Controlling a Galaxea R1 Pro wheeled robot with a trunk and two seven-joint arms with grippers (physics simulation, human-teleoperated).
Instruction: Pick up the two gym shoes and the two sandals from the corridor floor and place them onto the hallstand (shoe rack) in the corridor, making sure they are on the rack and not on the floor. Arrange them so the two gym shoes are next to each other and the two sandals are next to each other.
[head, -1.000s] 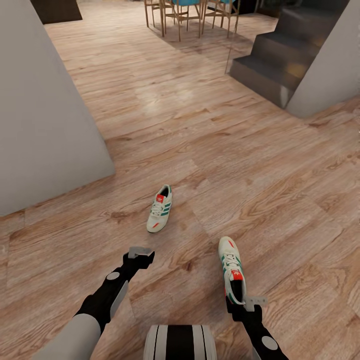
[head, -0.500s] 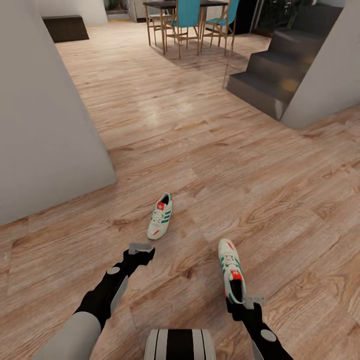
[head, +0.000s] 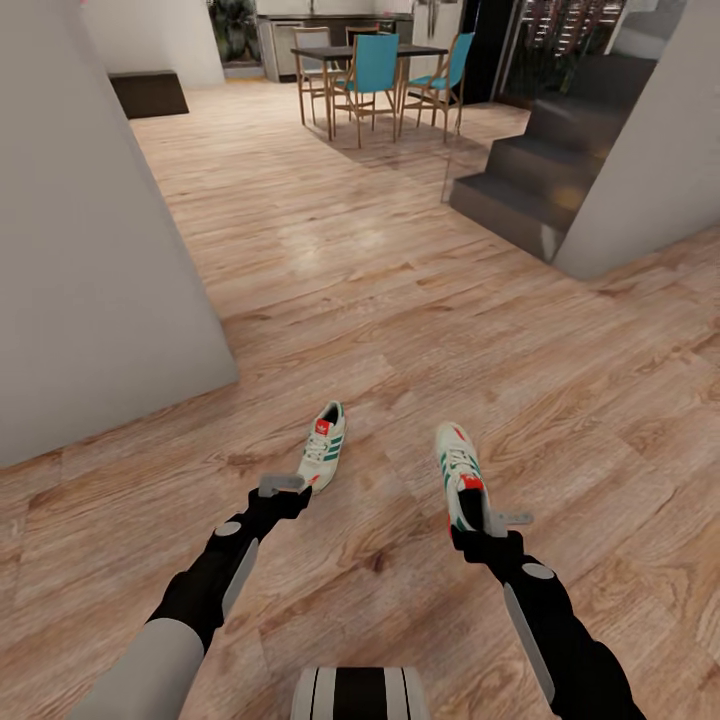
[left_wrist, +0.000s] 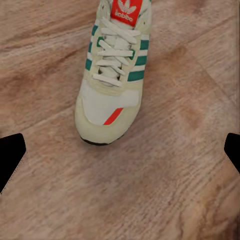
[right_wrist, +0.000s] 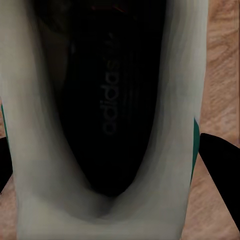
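One cream-white gym shoe (head: 323, 447) with green stripes lies on the wood-plank corridor floor (head: 400, 300), toe pointing toward me. My left gripper (head: 283, 489) hovers just short of that toe, open; in the left wrist view the shoe (left_wrist: 112, 75) sits ahead of the spread fingertips (left_wrist: 11, 156). The second gym shoe (head: 456, 470) hangs off the floor, with my right gripper (head: 489, 524) shut on its heel collar. The right wrist view looks into this shoe's dark insole (right_wrist: 107, 100). The sandals and the hallstand are out of view.
A grey wall block (head: 90, 250) stands close on the left. Dark stairs (head: 530, 180) and a grey wall (head: 655, 160) rise at the right. A dining table with teal chairs (head: 372, 65) and a dark bench (head: 150, 92) lie far ahead.
The camera has tilted up, showing more of the room. My right arm has stretched forward with the held shoe. The left gripper has come closer to the toe of the shoe on the floor.
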